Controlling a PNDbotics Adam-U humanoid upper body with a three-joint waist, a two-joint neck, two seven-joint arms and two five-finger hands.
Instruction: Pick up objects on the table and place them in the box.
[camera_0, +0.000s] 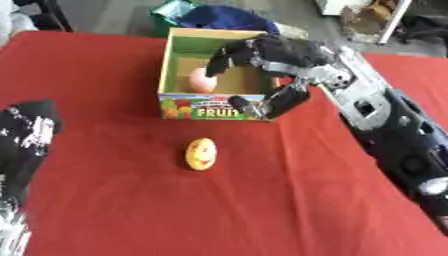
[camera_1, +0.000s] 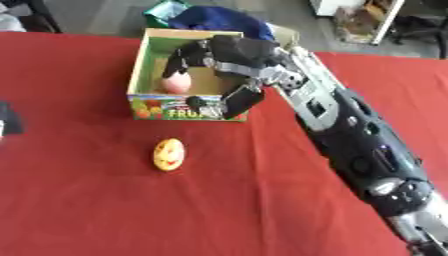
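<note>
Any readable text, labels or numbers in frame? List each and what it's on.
"FRUIT": front panel of the box, large letters beside printed fruit pictures; its last letter is hidden in the right eye view.
Smaller line above it on the same panel: too blurred to read.
Yellow egg-shaped object: red markings, a face-like drawing rather than text.

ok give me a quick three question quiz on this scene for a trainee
1. True or false: the yellow egg lies inside the box.
2. Which hand is over the box? A) right hand B) left hand
3. Fill in: the pink ball sits in the ___.

Key:
1. False; the egg lies on the red cloth in front of the box.
2. A; the left hand is at the left edge.
3. box
</note>
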